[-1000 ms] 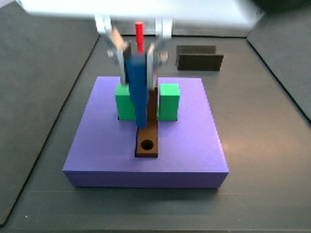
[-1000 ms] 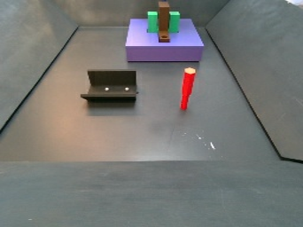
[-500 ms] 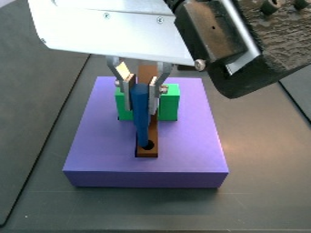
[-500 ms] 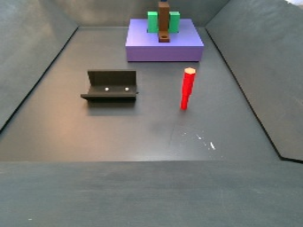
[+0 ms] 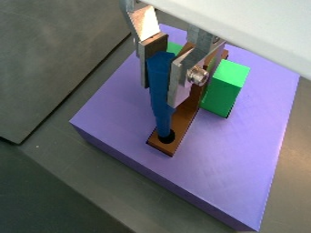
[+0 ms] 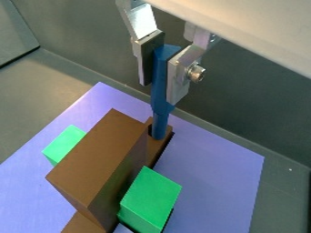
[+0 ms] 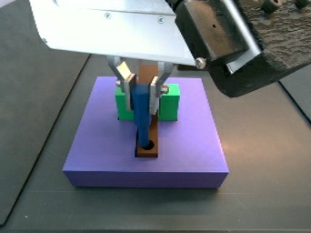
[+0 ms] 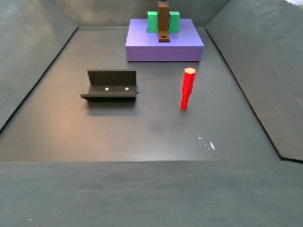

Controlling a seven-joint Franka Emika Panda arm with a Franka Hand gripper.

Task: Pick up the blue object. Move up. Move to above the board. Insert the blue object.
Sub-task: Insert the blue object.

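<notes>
My gripper (image 5: 166,77) is shut on the blue object (image 5: 159,102), a slim upright blue peg. The peg's lower tip stands in the round hole at the near end of the board (image 5: 188,120), a narrow brown plank on the lavender slab (image 5: 109,118). Both wrist views show the silver fingers (image 6: 187,71) clamping the peg's upper part (image 6: 159,107), tip at the board (image 6: 104,159). In a side view the gripper (image 7: 144,84) holds the peg (image 7: 144,116) over the board's hole end (image 7: 149,148). In a side view the board (image 8: 162,34) shows, but no peg or gripper.
Two green blocks (image 7: 170,100) (image 7: 123,103) flank the board on the slab (image 7: 145,164). A thin red stick (image 8: 187,87) stands on the dark floor, and the fixture (image 8: 110,86) stands left of it. Sloping grey walls enclose the floor.
The gripper has come down and closer with the blue peg, and its tip now sits at the board's hole. Over the last half second almost nothing moved.
</notes>
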